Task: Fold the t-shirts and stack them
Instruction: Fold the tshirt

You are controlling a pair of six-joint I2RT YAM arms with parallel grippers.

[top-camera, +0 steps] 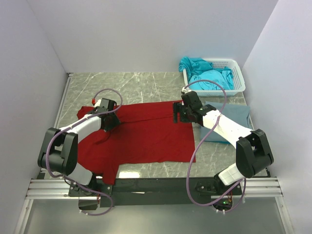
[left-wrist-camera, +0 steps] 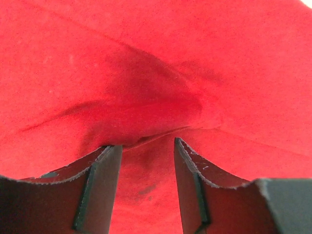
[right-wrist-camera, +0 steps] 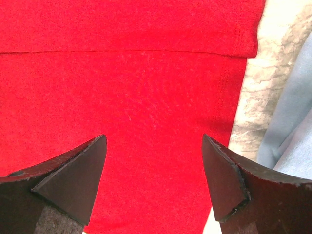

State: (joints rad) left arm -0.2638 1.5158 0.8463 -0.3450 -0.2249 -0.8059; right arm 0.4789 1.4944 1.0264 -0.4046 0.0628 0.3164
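Red t-shirt bunched at my L claw, jaws half-apart, grip unclear; R claw stood apart. Thin pinch could've slipped w/ lift, skewing fold.

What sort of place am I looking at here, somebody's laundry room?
More likely a lab test booth: plain white walls box in a marble-look table, robot arms are bolted to a metal rail, and a basket of turquoise shirts waits.
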